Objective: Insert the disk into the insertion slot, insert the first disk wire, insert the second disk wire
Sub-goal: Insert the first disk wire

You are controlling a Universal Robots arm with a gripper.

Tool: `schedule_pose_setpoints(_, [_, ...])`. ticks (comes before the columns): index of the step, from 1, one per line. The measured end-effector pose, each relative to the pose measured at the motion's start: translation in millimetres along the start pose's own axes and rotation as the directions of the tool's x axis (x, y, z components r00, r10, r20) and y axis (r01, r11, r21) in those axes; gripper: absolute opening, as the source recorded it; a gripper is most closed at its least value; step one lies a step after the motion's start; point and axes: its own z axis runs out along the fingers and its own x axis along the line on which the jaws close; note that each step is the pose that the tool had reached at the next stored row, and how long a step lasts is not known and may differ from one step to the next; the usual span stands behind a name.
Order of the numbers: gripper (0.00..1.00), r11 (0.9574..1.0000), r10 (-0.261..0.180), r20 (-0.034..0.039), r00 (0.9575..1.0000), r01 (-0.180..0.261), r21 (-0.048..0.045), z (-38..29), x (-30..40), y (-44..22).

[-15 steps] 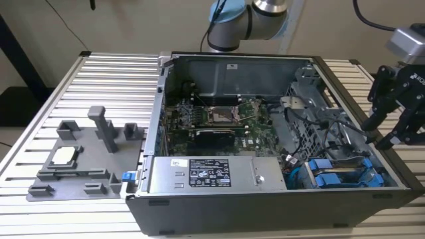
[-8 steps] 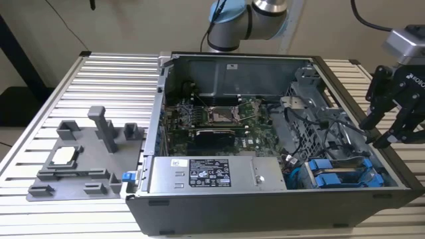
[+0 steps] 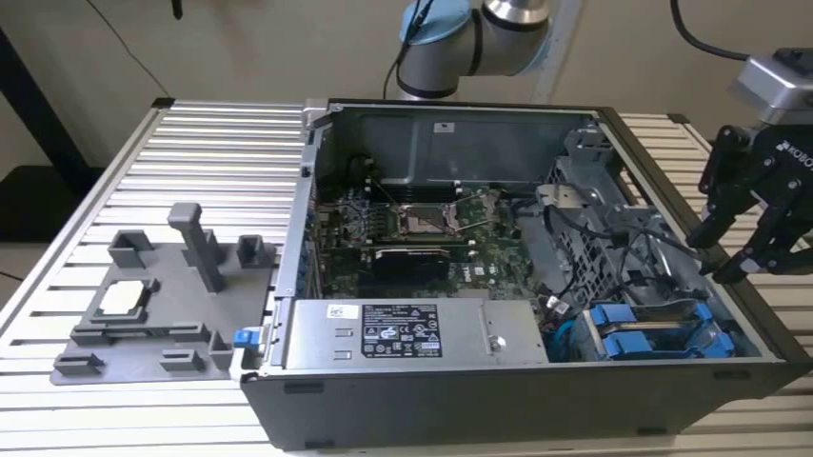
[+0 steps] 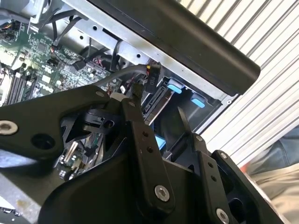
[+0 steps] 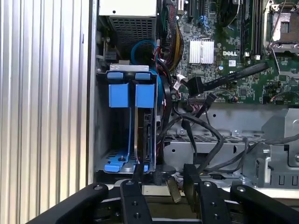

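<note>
The hand [image 5: 163, 168] sits nearest the lens in the first wrist view, its fingers [image 5: 135, 191] apart and clamped on nothing. Directly ahead, the disk [image 5: 145, 95] stands on edge, seated in the insertion slot [image 5: 102, 135] beside a second blue carrier [image 5: 119, 95]. Its long axis runs in line with the hand's approach. A loose black wire connector [image 5: 194, 86] lies just beside the cage, toward the motherboard [image 5: 233, 28]. The ribbed bench [image 5: 46, 112] lies beyond the case wall.

blue disk carrier [image 5: 145, 95], green motherboard [image 5: 219, 28], black tool [image 3: 718, 257].
</note>
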Motion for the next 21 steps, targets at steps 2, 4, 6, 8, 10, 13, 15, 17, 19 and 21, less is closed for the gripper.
schedule_pose_setpoints(2, [0.47,1.0,0.0,-0.0002,1.0,0.0,0.0,0.6,-0.7,0.0])
schedule_pose_setpoints(4, [0.47,1.0,0.0,-0.0001,1.0,0.0,0.0,2.8,-2.5,-0.2])
schedule_pose_setpoints(6, [0.47,1.0,0.0,-0.0001,1.0,0.0,0.0,5.6,-5.1,-0.5])
schedule_pose_setpoints(8, [0.47,1.0,0.0,-0.0001,1.0,0.0,0.0002,9.1,-8.7,-0.8])
schedule_pose_setpoints(10, [0.47,1.0,0.0,-0.0002,1.0,0.0,0.0005,10.6,-11.7,-1.4])
schedule_pose_setpoints(13, [0.47,0.9999,-0.013,-0.0008,0.9999,0.013,-0.0002,10.4,-11.8,-3.9])
schedule_pose_setpoints(15, [0.47,0.9998,-0.02,-0.0012,0.9998,0.02,-0.0003,10.2,-11.8,-4.3])
schedule_pose_setpoints(17, [0.47,0.9998,-0.022,-0.0018,0.9998,0.022,-0.0003,9.4,-11.5,-4.3])
schedule_pose_setpoints(19, [0.47,0.9997,-0.023,-0.0019,0.9997,0.023,-0.0004,8.3,-11.0,-4.2])
schedule_pose_setpoints(21, [0.47,0.9997,-0.025,-0.0021,0.9997,0.025,-0.0004,7.5,-10.4,-4.2])
